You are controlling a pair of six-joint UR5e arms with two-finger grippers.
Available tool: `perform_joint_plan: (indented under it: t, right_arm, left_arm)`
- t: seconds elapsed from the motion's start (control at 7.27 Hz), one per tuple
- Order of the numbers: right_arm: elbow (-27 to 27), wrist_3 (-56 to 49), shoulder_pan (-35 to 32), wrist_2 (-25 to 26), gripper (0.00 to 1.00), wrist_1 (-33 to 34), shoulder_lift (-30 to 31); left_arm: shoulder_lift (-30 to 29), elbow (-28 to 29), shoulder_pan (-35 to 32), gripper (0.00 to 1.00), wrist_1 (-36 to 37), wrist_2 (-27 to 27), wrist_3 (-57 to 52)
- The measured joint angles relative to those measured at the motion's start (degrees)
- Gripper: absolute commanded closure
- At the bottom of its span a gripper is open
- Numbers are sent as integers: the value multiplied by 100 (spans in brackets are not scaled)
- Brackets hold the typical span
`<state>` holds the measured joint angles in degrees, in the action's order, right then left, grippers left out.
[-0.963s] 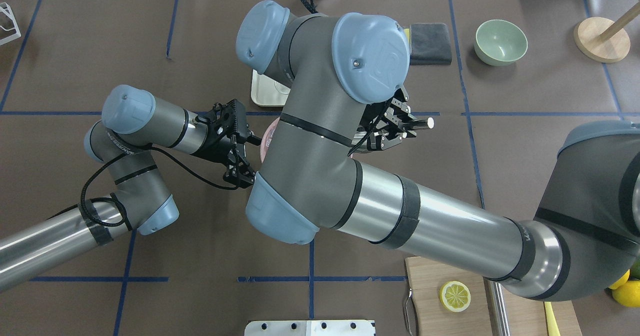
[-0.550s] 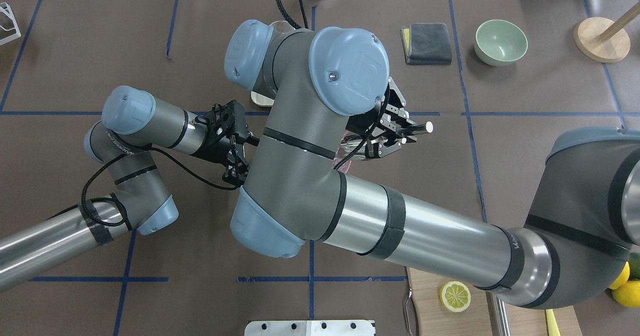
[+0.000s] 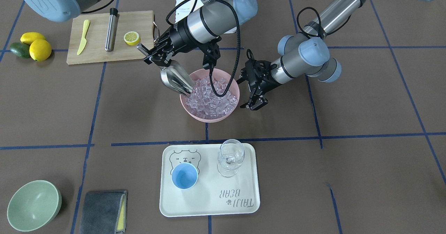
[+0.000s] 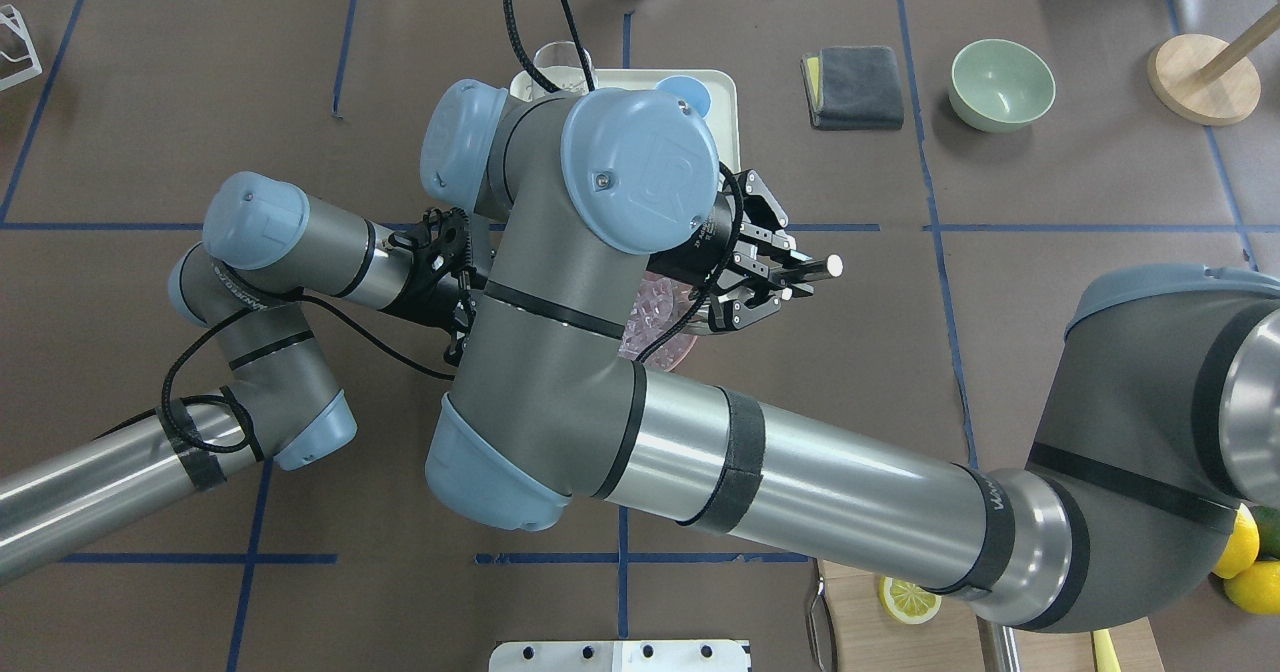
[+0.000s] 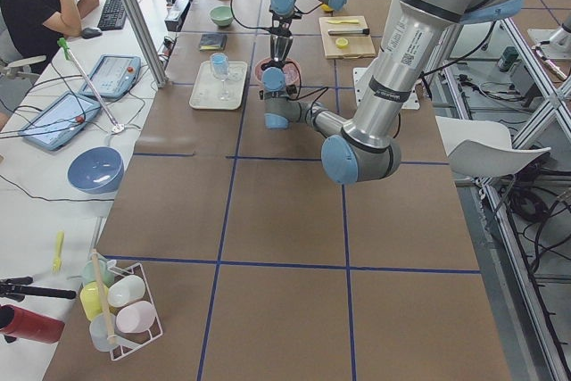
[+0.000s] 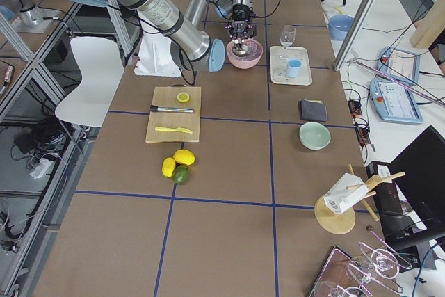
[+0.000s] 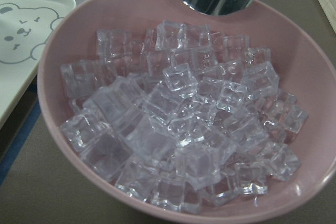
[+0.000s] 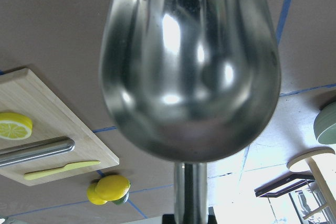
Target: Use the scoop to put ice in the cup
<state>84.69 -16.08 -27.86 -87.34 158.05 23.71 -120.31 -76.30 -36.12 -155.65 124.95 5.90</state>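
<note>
My right gripper [image 3: 150, 55] is shut on the rod handle of the steel scoop [image 3: 176, 79]. The scoop tilts down, its mouth at the near-left rim of the pink bowl [image 3: 233, 112], above the ice [image 3: 210, 96]. The scoop's shiny back fills the right wrist view [image 8: 191, 66]. The left wrist view looks into the pink bowl [image 7: 310, 82], heaped with ice [image 7: 178, 124]. My left gripper [image 3: 253, 103] is open and empty just beside the bowl's other rim. The light-blue cup [image 3: 184, 176] stands empty on the white tray [image 3: 209, 206].
A clear wine glass [image 3: 230, 157] stands on the tray beside the cup. A cutting board [image 3: 97, 53] with a lemon slice, a yellow knife and a steel cylinder [image 3: 111, 28] lies behind the right arm. A green bowl [image 3: 33, 204] and a grey cloth [image 3: 102, 211] sit at the front.
My right arm has swung toward the overhead view's left, keeping the scoop by the pink bowl and uncovering the tray behind. The left arm has stayed put.
</note>
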Motion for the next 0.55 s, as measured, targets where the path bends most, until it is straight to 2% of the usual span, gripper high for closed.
perform_joint_plan:
  t: [0.55]
  right_arm:
    - [-204,43,165,120,100,-298,38]
  left_arm:
    - [-24,-2,0,0,-138,3,102]
